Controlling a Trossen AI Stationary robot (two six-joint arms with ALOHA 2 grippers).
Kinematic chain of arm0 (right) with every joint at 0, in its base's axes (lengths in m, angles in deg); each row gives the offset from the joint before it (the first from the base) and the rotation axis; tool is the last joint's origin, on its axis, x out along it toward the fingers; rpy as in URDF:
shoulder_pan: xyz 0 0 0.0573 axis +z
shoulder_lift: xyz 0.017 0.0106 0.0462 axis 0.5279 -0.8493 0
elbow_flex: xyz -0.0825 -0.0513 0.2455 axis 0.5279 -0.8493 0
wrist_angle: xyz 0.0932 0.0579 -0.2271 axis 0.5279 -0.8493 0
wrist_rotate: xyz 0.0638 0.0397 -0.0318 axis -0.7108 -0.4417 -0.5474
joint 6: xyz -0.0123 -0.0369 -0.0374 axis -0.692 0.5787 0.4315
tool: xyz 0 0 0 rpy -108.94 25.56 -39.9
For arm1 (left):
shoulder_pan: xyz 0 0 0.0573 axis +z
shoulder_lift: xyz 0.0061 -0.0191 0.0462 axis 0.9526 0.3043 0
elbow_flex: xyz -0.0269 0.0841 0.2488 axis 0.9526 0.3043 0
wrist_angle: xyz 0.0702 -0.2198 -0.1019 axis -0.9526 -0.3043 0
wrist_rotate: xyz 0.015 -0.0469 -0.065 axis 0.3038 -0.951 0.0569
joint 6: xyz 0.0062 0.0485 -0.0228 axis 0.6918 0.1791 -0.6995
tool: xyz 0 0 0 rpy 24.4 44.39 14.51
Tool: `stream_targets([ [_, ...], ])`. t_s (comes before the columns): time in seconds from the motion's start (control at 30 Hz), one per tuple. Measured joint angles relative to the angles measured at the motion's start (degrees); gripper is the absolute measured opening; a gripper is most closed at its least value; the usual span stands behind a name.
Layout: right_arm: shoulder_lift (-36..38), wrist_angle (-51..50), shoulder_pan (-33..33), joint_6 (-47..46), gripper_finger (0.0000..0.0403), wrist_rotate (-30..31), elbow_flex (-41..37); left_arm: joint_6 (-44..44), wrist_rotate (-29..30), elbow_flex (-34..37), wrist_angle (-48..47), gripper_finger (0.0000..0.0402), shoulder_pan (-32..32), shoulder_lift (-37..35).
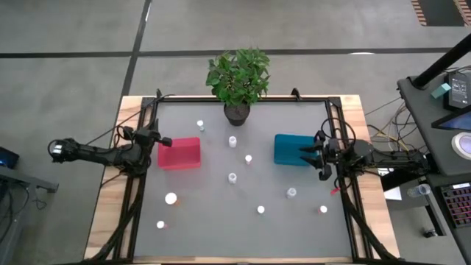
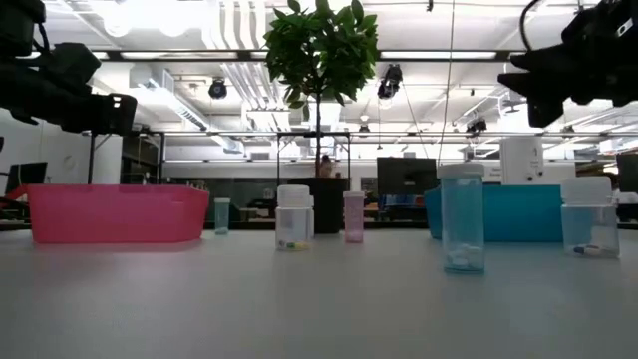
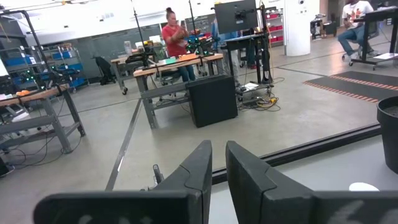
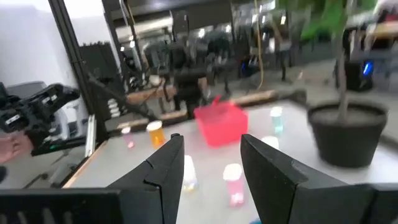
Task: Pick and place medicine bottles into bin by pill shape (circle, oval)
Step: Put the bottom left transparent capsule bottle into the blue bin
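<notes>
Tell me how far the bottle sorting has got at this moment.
Nothing looks sorted: the high view shows no bottle in the red bin or the teal bin. About nine medicine bottles stand scattered on the table. The left end effector is shut and empty by the red bin; the right end effector, open, hovers over the teal bin. All picks remain.

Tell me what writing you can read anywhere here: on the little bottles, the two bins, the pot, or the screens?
None can be read.
Medicine bottles: any labels are too small and blurred.
Red bin and teal bin: plain walls, no text visible.
Black plant pot: no marking visible.
Monitor at the table's right: display too small to read.
</notes>
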Motion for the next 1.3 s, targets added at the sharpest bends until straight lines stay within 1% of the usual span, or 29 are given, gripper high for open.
stream_targets([
  [0.07,0.0,0.8,0.0,2.1,0.0148,0.2,0.0,0.0,0.0,0.0,0.0,0.0028,0.0,0.0],
  [0.23,-0.3,2.2,0.0,2.2,0.0148,0.3,0.0,-0.3,0.0,0.0,0.0,0.0028,0.0,0.0],
  [0.27,-0.3,2.2,0.0,2.2,0.0148,0.3,0.0,-2.6,-0.4,0.0,0.3,0.0028,0.0,0.0],
  [0.3,-0.3,2.1,0.0,2.1,0.0148,0.3,0.0,-7.6,-1.1,0.0,1.4,0.0028,0.0,0.0],
  [0.43,-0.3,2.2,0.0,1.7,0.0148,0.5,0.0,-38.0,-2.9,0.0,6.9,0.0028,-0.1,0.0],
  [0.47,-0.3,2.4,0.0,1.7,0.0148,0.6,0.0,-43.6,-2.9,0.0,7.5,0.0028,-0.1,0.0],
  [0.5,-0.3,3.1,0.0,1.7,0.0148,0.6,0.0,-47.2,-2.9,0.0,7.5,0.0028,-0.1,0.0],
  [0.53,-0.3,4.1,0.0,1.7,0.0148,0.7,0.0,-49.0,-2.9,0.0,7.5,0.0028,0.0,0.0],
  [0.73,-0.3,10.2,0.0,3.2,0.0148,0.9,0.0,-46.6,-2.9,0.0,7.5,0.0028,0.0,-0.1],
  [0.83,-0.4,10.2,0.0,3.2,0.0148,0.9,0.4,-46.9,-2.9,0.0,7.7,0.0028,0.0,-0.1],
  [0.9,-0.4,10.3,0.0,3.7,0.0148,0.9,0.9,-50.0,-2.5,0.0,9.2,0.0028,0.0,-0.1],
  [1.0,-0.4,10.8,0.0,4.7,0.0148,0.9,1.5,-55.4,-3.0,0.0,9.0,0.0028,0.0,-0.2],
  [1.1,-0.5,10.7,0.0,4.8,0.0148,0.9,1.5,-62.4,-4.8,0.0,9.0,0.0028,0.0,0.4],
  [1.13,-0.5,10.7,0.0,4.8,0.0148,0.9,1.5,-63.2,-5.3,0.0,9.0,0.0028,-0.1,0.5],
  [1.2,-0.6,10.7,0.0,5.3,0.0148,0.9,1.5,-62.8,-6.0,0.0,9.2,0.0028,0.0,0.7],
  [1.3,-0.6,10.8,0.0,5.7,0.0148,0.9,1.6,-56.9,-12.1,0.0,11.3,0.0028,0.0,1.0],
])
